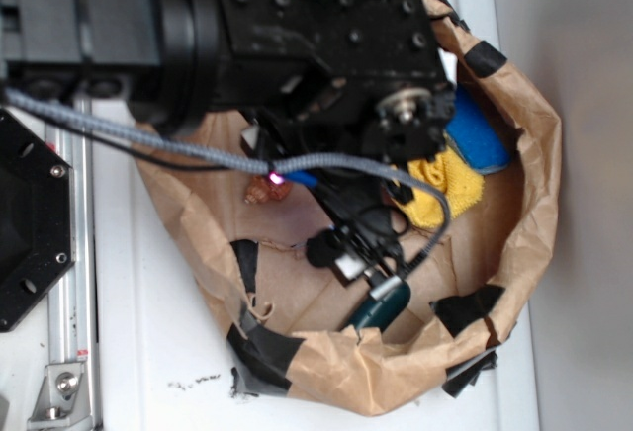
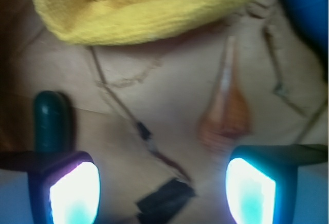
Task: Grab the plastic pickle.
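Hovering spread open inside the brown paper bag [image 1: 514, 243].
Framing bare paper between the fingers [image 2: 74, 190]; plastic pickle [image 2: 50, 121] lying just beyond the left fingertip, seashell [image 2: 226, 116] nearing the right, yellow cloth [image 2: 149, 8] farther off.

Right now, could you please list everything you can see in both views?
pickle: one, dark green, on the bag floor just ahead of one fingertip
seashell: one, brown and orange, on the bag floor ahead of the other fingertip
cloth: one, yellow, crumpled at the far side of the bag
blue toy: one, blue, beside the cloth by the bag wall
bag: one, brown paper patched with black tape, holding all of these
table: one, white, under the bag
gripper: one, black, open, inside the bag
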